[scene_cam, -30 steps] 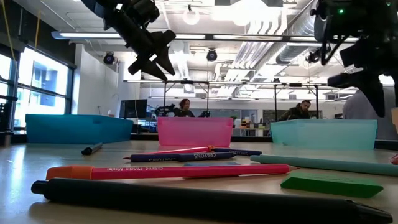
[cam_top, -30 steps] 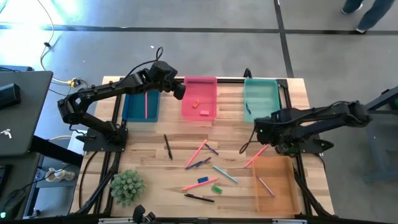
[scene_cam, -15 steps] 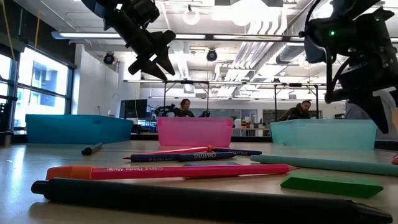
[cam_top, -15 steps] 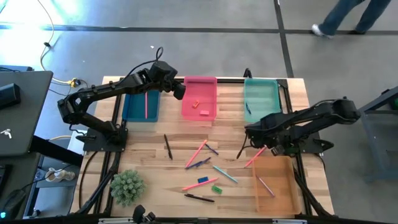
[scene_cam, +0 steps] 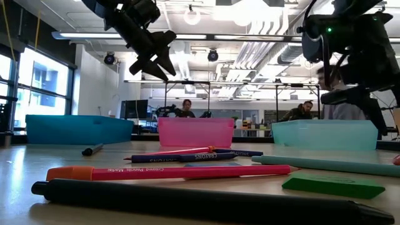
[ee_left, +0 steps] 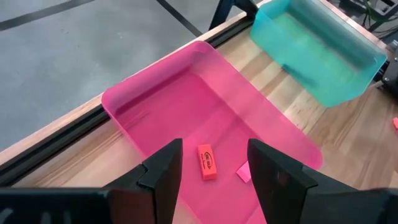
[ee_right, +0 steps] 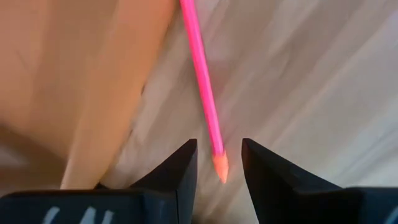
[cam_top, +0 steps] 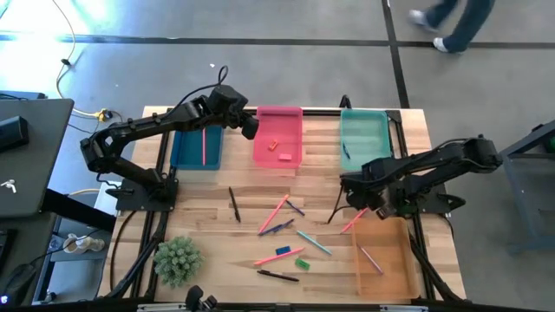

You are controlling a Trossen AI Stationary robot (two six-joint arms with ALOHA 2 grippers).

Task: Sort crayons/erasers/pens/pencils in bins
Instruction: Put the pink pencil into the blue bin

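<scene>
**A:** Overhead shot had the left gripper (cam_top: 251, 126) parked at the pink bin's (cam_top: 279, 113) near-left edge, nothing in it. Orange eraser (cam_top: 271, 145) and a pink one (cam_top: 285, 157) sat inside that bin. Blue eraser (cam_top: 283, 251) and green eraser (cam_top: 301, 263) were loose on the table (cam_top: 199, 208).

**B:** And the right one?

**A:** Right gripper (cam_top: 351, 211) was low over a pink pencil (cam_top: 356, 217), just beside the orange bin (cam_top: 381, 257).

**B:** Low cam?

**A:** Left gripper (scene_cam: 152, 61) hung high, fingers spread apart.

**B:** Wrist cams?

**A:** Left wrist looked down at the orange eraser (ee_left: 207, 163) between parted fingers. Right wrist: fingers (ee_right: 174, 171) parted, straddling the pencil (ee_right: 204, 93) tip, not pinching it.
</scene>
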